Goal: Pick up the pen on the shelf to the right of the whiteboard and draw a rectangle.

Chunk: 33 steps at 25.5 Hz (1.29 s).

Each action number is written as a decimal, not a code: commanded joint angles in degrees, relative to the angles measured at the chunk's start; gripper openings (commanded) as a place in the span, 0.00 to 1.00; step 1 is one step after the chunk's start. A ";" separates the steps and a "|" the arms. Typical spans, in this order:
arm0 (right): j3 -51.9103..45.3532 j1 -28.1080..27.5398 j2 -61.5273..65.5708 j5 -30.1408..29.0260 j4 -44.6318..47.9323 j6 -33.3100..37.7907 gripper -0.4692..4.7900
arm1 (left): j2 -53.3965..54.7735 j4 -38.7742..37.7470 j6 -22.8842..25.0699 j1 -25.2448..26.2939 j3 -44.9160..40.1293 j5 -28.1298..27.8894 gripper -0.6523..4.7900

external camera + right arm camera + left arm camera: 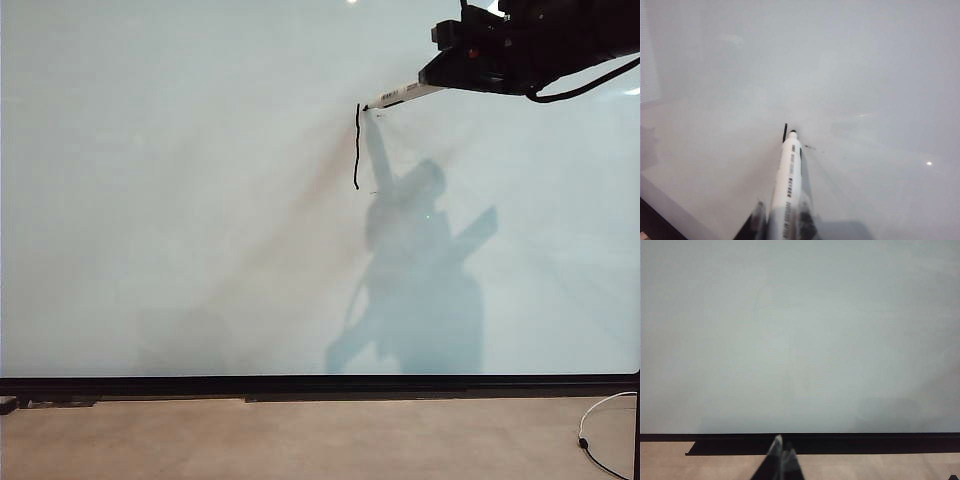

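One side of the rectangle (pixel 356 147) was drawn on the whiteboard (pixel 180 200). Right gripper (pixel 785 220), around 1 o'clock, pinched the pen (pixel 402 96); three sides left. Left gripper (pixel 782 452) sat pressed together, low.

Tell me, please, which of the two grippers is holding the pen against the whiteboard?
The right gripper, high at the whiteboard's right, is shut on the pen, beside one black line. The left gripper sits low, shut and empty.
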 commanded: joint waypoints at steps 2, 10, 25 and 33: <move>0.31 0.09 -0.09 -0.20 1.25 0.33 0.08 | 0.02 0.35 0.26 0.00 0.17 0.00 0.11; 0.37 0.09 0.24 -0.46 1.44 0.66 0.08 | 0.02 0.35 0.26 0.00 0.17 0.02 0.11; 0.37 -1.27 0.00 3.41 1.05 -0.20 0.08 | 0.02 0.35 0.26 0.00 0.17 0.02 0.11; 0.35 -4.02 -2.08 0.02 -0.85 -0.22 0.08 | 0.02 0.37 0.26 0.00 0.17 0.02 0.11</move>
